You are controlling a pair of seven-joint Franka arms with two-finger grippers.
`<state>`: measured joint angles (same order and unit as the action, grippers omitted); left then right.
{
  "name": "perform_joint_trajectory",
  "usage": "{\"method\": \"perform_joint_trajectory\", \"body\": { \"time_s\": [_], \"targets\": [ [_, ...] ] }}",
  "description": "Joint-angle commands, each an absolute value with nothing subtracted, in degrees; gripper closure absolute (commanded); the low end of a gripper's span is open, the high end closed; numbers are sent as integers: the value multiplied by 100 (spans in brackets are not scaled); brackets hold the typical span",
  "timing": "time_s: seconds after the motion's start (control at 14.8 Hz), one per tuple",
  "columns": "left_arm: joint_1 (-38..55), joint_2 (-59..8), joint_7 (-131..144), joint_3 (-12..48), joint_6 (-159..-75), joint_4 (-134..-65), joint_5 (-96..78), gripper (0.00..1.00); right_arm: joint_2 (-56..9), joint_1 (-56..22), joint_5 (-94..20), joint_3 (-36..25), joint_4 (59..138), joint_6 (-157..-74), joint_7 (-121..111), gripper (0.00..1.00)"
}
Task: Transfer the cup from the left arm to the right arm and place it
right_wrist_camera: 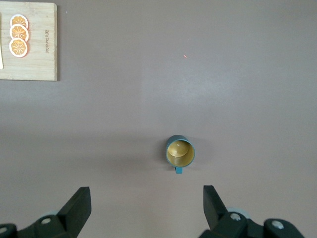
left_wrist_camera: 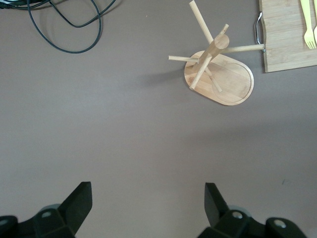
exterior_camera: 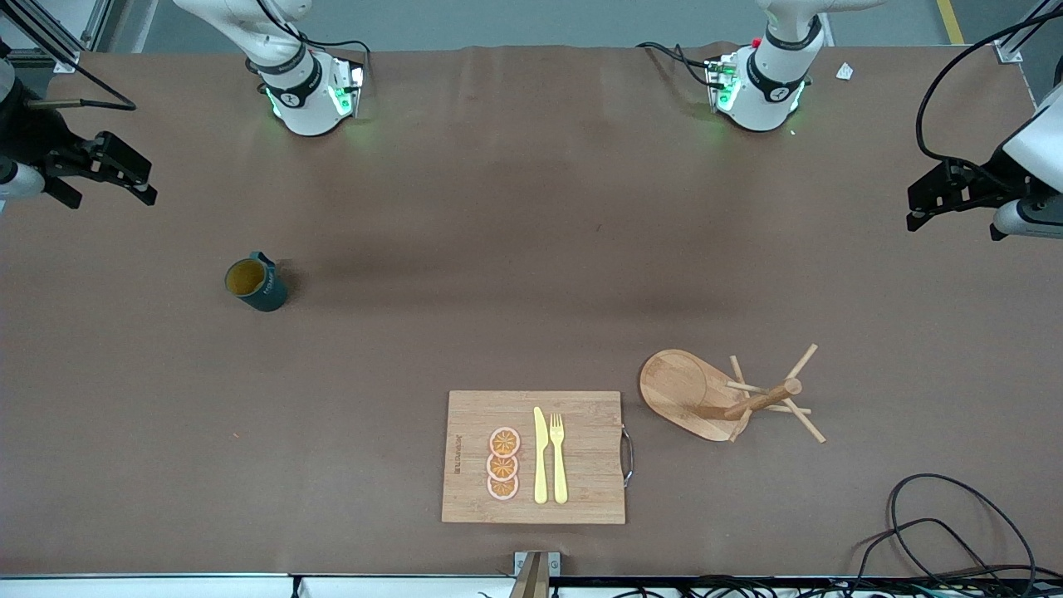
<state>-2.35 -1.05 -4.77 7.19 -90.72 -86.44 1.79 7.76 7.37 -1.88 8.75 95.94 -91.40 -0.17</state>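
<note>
The cup (exterior_camera: pixel 256 283) stands upright on the brown tabletop (exterior_camera: pixel 498 249) toward the right arm's end, well apart from everything else. The right tool (exterior_camera: pixel 104 178) hangs over that end with its jaws spread wide, holding nothing; the left tool (exterior_camera: pixel 942 199) hangs likewise over the left arm's end, wide open and empty. Nearer the front camera lies a cutting board (exterior_camera: pixel 581 498) with 3 orange slices (exterior_camera: pixel 503 463), a knife (exterior_camera: pixel 541 455) and a fork (exterior_camera: pixel 558 457); beside it stands a wooden mug rack (exterior_camera: pixel 714 399).
</note>
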Motion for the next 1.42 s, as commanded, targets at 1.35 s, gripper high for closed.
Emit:
{"method": "perform_joint_trajectory", "body": {
  "time_s": [1.35],
  "targets": [
    [-264,-97,-422,721,-9026,-8657,132,0,457,-167,-114,-211,9009,-8771,97,0]
  ]
}}
